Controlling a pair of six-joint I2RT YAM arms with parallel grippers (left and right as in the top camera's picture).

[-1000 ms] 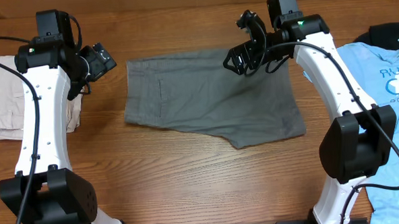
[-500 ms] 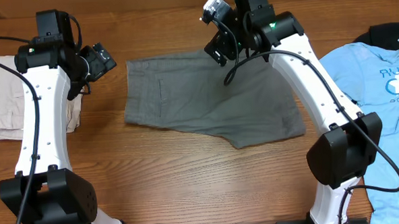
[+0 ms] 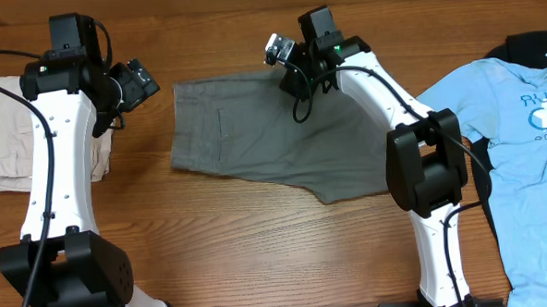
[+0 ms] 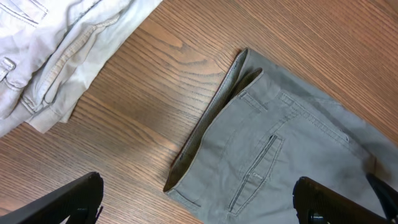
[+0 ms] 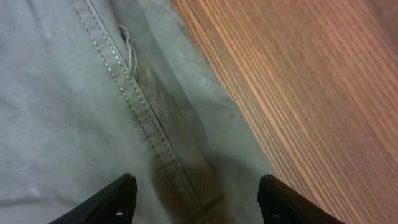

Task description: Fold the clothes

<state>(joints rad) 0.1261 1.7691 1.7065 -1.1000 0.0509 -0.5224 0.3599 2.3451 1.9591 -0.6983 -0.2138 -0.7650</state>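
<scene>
Centrally, grey shorts flat, right gripper above seam, jaws spread

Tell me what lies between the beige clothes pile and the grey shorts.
Only bare table wood separates the beige clothes from the grey shorts; the left wrist view shows it plainly.

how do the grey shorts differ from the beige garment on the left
The grey shorts lie spread flat mid-table; the beige garment sits bunched at the left edge. The right end effector hangs open over the shorts' far edge; the beige garment has none above it. Both rest on the wooden table.
</scene>
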